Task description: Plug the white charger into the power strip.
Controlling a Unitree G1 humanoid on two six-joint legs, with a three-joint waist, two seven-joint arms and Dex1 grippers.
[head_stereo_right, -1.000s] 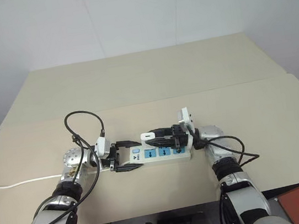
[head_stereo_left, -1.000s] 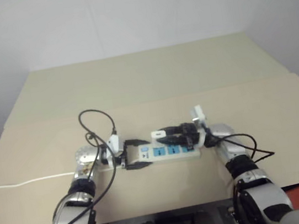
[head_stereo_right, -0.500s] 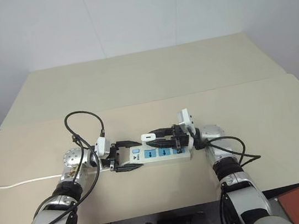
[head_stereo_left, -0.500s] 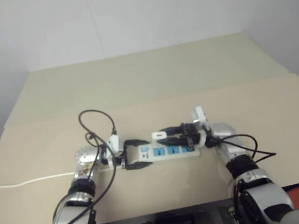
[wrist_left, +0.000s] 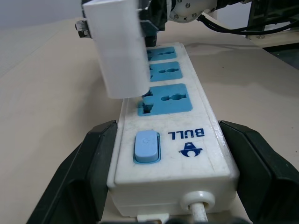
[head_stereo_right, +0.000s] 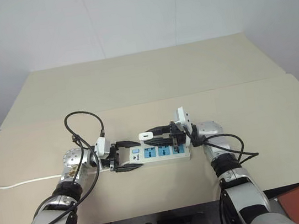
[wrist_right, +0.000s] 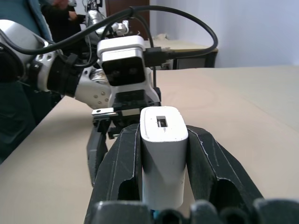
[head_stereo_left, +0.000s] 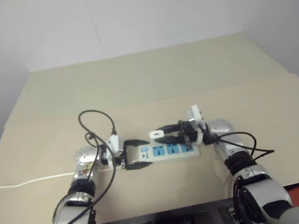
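- The left gripper [head_stereo_right: 123, 157] is nearest the robot's body, reaching in from the left, and is clenched on the switch end of the power strip [head_stereo_right: 161, 152]; in the left wrist view one black finger [wrist_left: 86, 175] presses each long side of the strip, just by the blue switch [wrist_left: 146, 146] and the white cord [wrist_left: 198, 205].
- The power strip lies flat on the tan table [head_stereo_right: 135, 86], its long axis running left to right between the two arms, its three blue sockets facing up in a row.
- The right gripper [head_stereo_right: 152, 139] reaches in from the right, along that same axis, and is grasping the white charger [head_stereo_right: 145, 137] between its two black fingers, as the right wrist view shows with the charger [wrist_right: 163, 154] squeezed upright between the pads.
- The charger hangs above the strip, over the blue socket [wrist_left: 166, 99] nearest the switch; in the left wrist view its lower edge sits just over that socket's near corner, and I cannot tell whether the prongs have entered.
- Judging from this, the coming move is a straight push down by the right arm, with the left arm pinning the strip; the charger looks slightly off the socket's centre, so the prongs may need a small sideways correction first.
- Farther off the table is bare up to the white wall.
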